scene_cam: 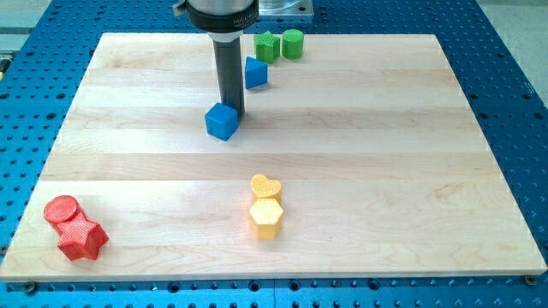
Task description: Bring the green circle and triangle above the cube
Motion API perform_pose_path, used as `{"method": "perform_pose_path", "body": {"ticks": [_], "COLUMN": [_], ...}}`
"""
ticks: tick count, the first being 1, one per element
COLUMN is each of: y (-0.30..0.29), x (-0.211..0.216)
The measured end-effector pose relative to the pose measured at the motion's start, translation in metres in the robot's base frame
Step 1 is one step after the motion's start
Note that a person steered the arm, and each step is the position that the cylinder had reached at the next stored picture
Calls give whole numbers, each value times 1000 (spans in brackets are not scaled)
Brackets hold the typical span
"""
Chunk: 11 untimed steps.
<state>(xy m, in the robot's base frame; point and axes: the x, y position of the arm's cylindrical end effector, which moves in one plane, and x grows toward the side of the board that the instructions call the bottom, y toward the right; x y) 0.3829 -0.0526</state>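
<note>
A green circle stands near the view's top edge of the board, with a green star touching its left side. A blue triangle lies just below the star. A blue cube lies lower and to the left. My tip is at the cube's upper right corner, touching or almost touching it, and sits below and left of the triangle. The rod rises straight up from there.
A yellow heart and a yellow hexagon sit together at the lower middle. A red circle and a red star sit at the lower left corner. The wooden board lies on a blue perforated table.
</note>
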Motion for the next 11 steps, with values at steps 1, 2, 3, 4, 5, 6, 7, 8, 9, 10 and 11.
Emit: {"method": "perform_pose_path", "body": {"ticks": [1,2,3,4,5,6,7,8,9,10,11], "y": [37,77,152,162,137,79,26,10,19,24,-60], "x": [-26,-39,-103,-174,-186,-153,-100,-71,-61,-54,-61]}}
